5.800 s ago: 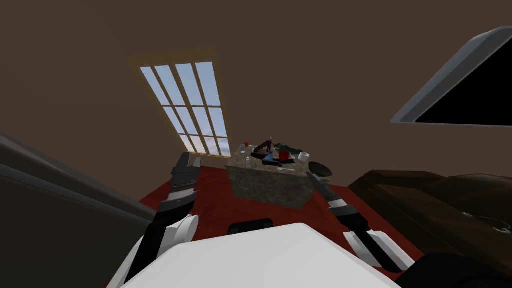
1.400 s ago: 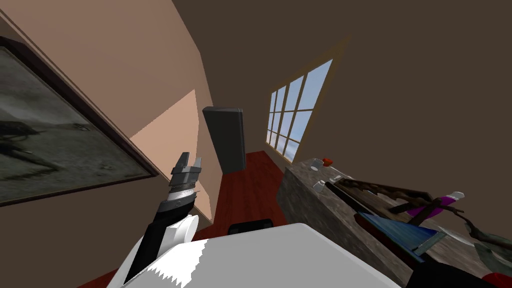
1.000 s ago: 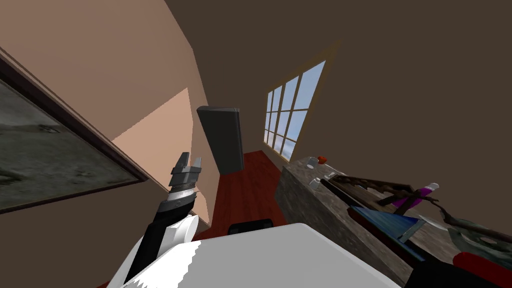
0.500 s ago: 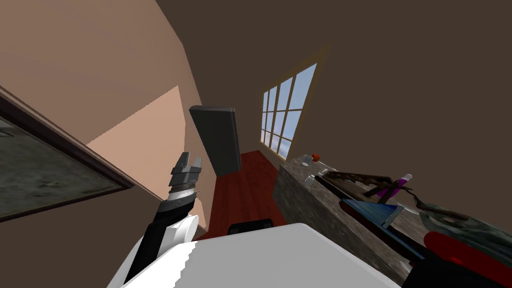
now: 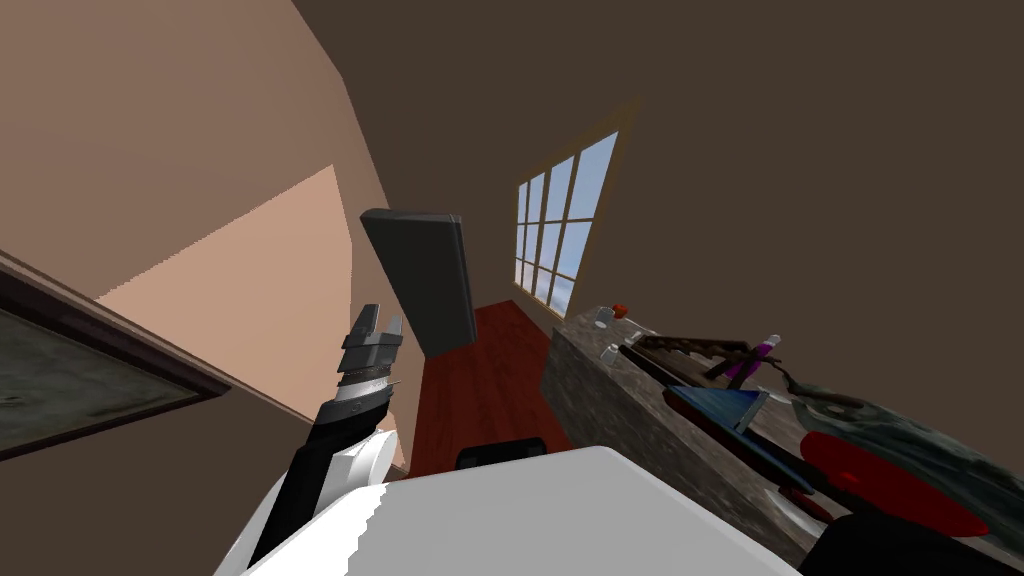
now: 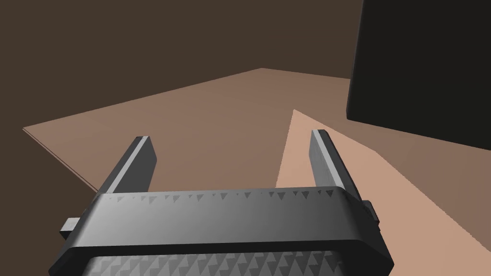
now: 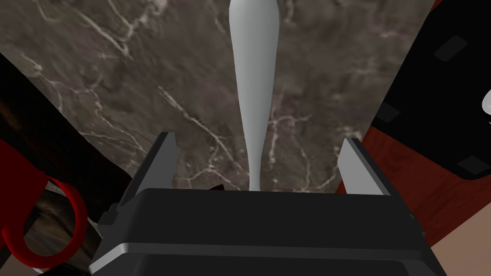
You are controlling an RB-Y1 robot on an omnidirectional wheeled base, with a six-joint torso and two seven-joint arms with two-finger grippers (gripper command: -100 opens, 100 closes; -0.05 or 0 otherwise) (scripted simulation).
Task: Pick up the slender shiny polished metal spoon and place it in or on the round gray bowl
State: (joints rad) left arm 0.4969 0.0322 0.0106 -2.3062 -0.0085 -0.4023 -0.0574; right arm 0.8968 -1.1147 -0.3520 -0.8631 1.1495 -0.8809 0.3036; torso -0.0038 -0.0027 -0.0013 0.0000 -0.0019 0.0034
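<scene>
The right pincer (image 7: 259, 143) stands wide, its 2 fingers either side of the spoon (image 7: 254, 81), which lies flat on the brown veined tabletop (image 7: 120, 81) near its edge. Nothing is gripped: closing, lifting and carrying to the bowl remain. The left pincer (image 6: 230, 139), raised aside, is wide too. Red floor (image 5: 480, 390), 1 window (image 5: 560, 230).

A dark marble table (image 5: 612, 415) carries a blue object (image 5: 720, 405) and a purple bottle (image 5: 742, 364). A window (image 5: 560, 232) stands at its 11 o'clock, beyond a red floor (image 5: 480, 385).
</scene>
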